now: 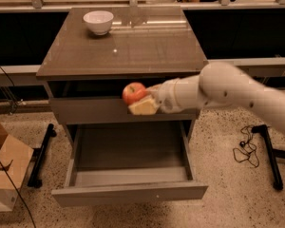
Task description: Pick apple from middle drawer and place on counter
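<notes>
A pale yellow block with a red apple [133, 92] resting on it is held in my gripper [141, 101], which is shut on it. It hangs in the air in front of the upper drawer front, just below the counter's front edge. The middle drawer [128, 191] is pulled out wide below, its smooth grey inside bare. The counter [128, 46] is the glossy grey-brown top slab above. My white arm reaches in from the right.
A white bowl [99, 22] stands at the counter's back left. A cardboard box [2, 170] sits on the floor at left. Black stand legs [40, 156] and a cable [247, 148] lie on the speckled floor either side of the cabinet.
</notes>
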